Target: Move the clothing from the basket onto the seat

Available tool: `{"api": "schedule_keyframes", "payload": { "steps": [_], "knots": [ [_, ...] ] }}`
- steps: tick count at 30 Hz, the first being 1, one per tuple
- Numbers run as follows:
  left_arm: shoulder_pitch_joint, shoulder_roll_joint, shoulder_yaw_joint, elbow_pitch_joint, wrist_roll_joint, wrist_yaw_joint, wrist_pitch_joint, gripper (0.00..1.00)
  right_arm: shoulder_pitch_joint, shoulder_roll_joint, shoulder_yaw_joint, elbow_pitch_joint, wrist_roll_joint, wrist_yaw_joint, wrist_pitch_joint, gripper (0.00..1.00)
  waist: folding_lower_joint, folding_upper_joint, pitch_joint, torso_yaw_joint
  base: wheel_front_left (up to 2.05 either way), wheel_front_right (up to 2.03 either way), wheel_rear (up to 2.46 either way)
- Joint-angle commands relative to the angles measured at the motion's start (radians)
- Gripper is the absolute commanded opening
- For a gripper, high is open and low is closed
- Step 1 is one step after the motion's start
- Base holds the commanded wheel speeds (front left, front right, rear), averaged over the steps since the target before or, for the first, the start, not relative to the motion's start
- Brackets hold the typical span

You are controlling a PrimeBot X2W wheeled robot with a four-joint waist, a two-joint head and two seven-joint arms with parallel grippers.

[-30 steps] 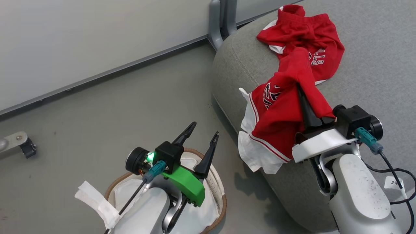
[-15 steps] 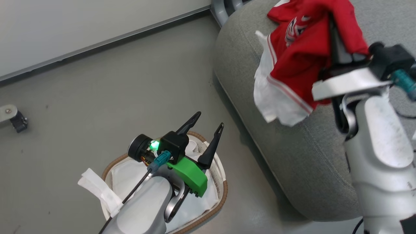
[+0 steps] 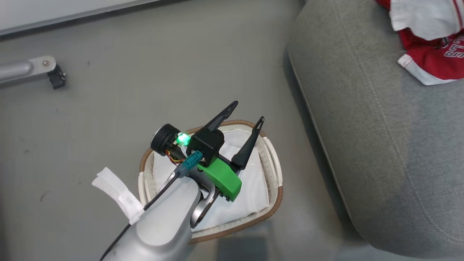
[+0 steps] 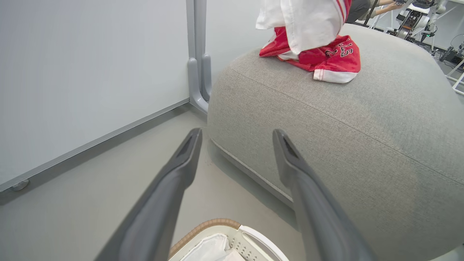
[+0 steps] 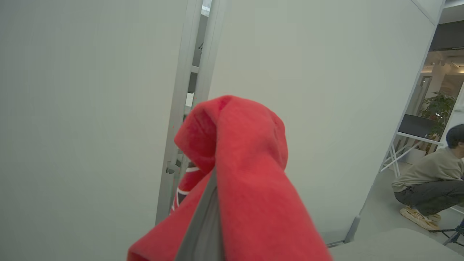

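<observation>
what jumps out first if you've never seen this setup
Red-and-white clothing heaped on the grey seat, top right of the head view. Another red garment hangs from the shut right pincer in its wrist view. The open left pincer hovers above the white-lined basket.

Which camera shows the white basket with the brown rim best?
The head view: it looks down into the basket, showing most of its rim and white liner, with the open left gripper above it. The left wrist view catches a bit of the basket at its bottom edge; the right wrist view faces red clothing and wall.
</observation>
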Motion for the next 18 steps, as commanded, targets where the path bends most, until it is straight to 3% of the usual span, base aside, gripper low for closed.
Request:
{"api": "schedule_keyframes", "payload": {
  "steps": [1, 7, 16, 17, 18],
  "knots": [
    [-0.019, -0.003, 0.003, -0.007, 0.011, 0.003, -0.001, 1.00, -0.013, -0.019, -0.012, 0.033, -0.006, -0.001, -0.004, 0.00, -0.0001, -0.0001, 0.087, 0.083, 0.00, 0.00, 0.00],
    [-0.031, -0.005, 0.010, -0.023, 0.014, 0.004, -0.001, 1.00, 0.066, -0.038, -0.088, 0.114, 0.000, -0.001, -0.004, 0.00, -0.0001, -0.0001, 0.128, 0.097, 0.00, 0.00, 0.00],
    [-0.044, 0.022, 0.017, -0.026, 0.028, 0.010, -0.001, 1.00, 0.223, 0.061, -0.189, 0.112, 0.001, -0.001, -0.005, 0.00, -0.0001, -0.0001, 0.164, 0.028, 0.00, 0.00, 0.00],
    [-0.044, 0.027, 0.018, -0.026, 0.028, 0.009, -0.001, 1.00, 0.230, 0.072, -0.190, 0.106, 0.000, -0.001, -0.005, 0.04, -0.0001, -0.0001, 0.166, 0.020, 0.00, 0.00, 0.00],
    [-0.044, 0.033, 0.018, -0.023, 0.028, 0.010, -0.001, 1.00, 0.238, 0.085, -0.193, 0.099, -0.002, -0.001, -0.005, 0.19, -0.0001, -0.0001, 0.167, 0.008, 0.00, 0.00, 0.00]
  ]
}}
